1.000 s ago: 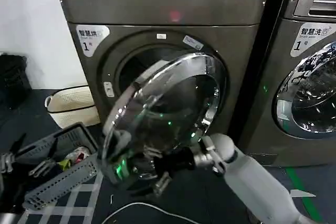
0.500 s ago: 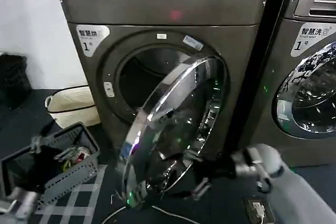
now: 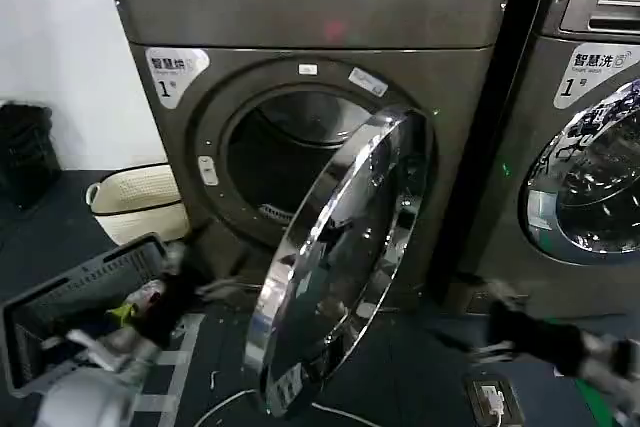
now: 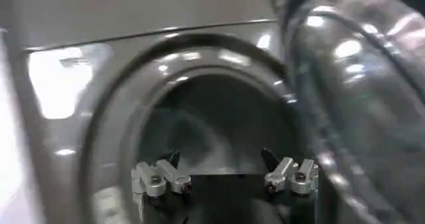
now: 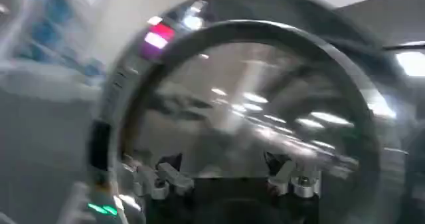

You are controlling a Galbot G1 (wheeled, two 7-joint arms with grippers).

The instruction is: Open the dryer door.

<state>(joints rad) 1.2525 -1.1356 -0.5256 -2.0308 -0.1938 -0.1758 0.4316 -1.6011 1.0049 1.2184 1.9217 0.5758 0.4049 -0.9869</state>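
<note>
The dryer door (image 3: pixel 340 257) stands swung out from the bronze-grey dryer (image 3: pixel 310 7), its chrome ring nearly edge-on and hinged on the right, and the dark drum opening (image 3: pixel 275 162) is uncovered. My right gripper (image 3: pixel 480 322) hangs low to the right of the door, apart from it. In the right wrist view this gripper (image 5: pixel 222 162) is open and empty, facing the door's chrome and glass face (image 5: pixel 252 106). My left gripper (image 3: pixel 172 277) is low at the left by the basket. In the left wrist view it (image 4: pixel 221 160) is open, facing the drum opening (image 4: pixel 212 125), with the door (image 4: pixel 358 99) beside it.
The LG machine (image 3: pixel 590 147) with its own chrome door stands right of the dryer. A grey laundry basket (image 3: pixel 60 312) with items sits at the lower left, a cream basket (image 3: pixel 135 202) behind it. A white cable (image 3: pixel 230 402) and a socket (image 3: pixel 490 397) lie on the dark floor.
The door has swung further open, from facing me to nearly edge-on. My right gripper has let go of it and drawn back to the right. My left arm has risen near the grey basket.
</note>
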